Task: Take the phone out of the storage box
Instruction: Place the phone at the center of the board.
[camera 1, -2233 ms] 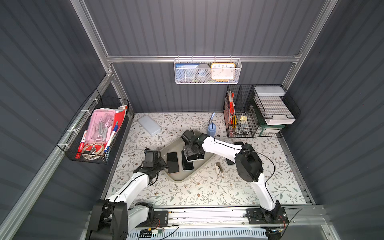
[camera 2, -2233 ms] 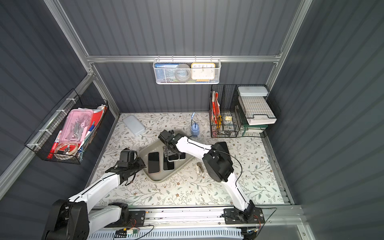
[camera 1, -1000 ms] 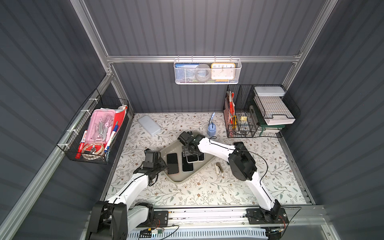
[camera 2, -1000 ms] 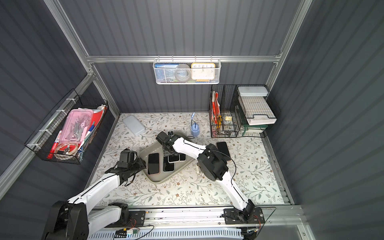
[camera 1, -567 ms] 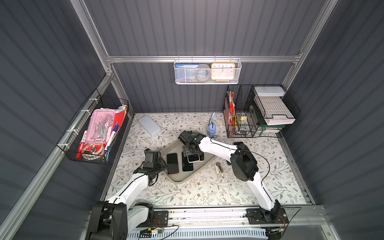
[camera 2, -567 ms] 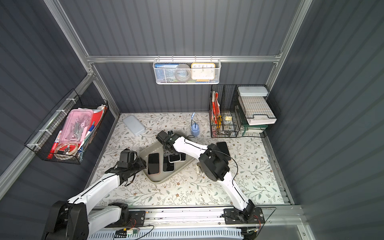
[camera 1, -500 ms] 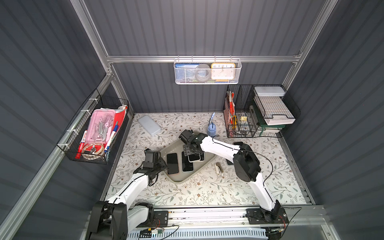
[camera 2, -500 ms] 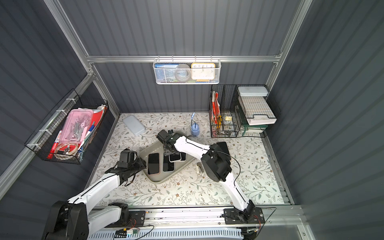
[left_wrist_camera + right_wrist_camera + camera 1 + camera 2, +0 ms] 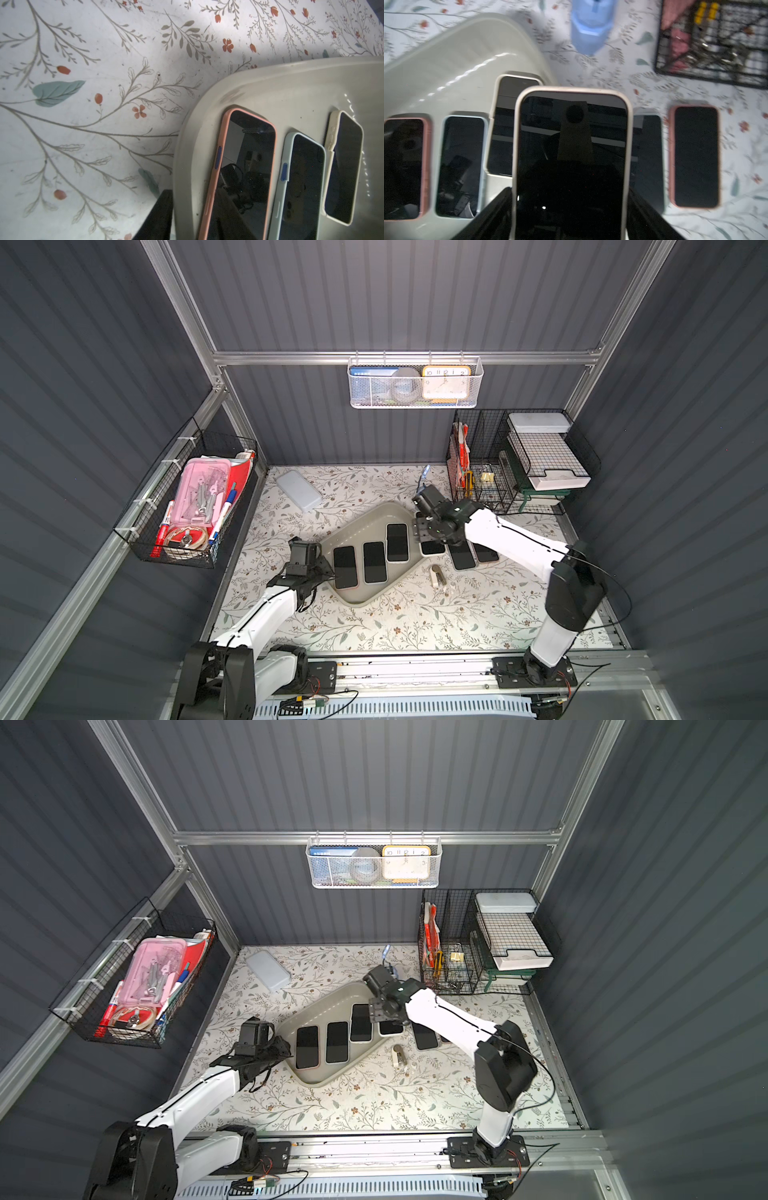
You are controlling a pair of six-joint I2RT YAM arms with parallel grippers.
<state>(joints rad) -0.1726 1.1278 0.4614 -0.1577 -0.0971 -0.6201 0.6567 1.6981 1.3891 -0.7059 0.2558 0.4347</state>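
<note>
The right claw (image 9: 431, 536) is clamped on a cream-cased phone (image 9: 571, 145), raised over the right rim of the box (image 9: 369, 523). Three phones (image 9: 375, 562) lie inside the box. Two other phones (image 9: 463, 556) lie on the counter (image 9: 374, 630) just beyond it, with a small pale object (image 9: 437, 576) nearby. In front the counter is open. The left claw (image 9: 326, 570) sits at the box's left corner. Only its wrist view shows a finger (image 9: 160, 216) outside the rim, and I cannot tell its grip.
</note>
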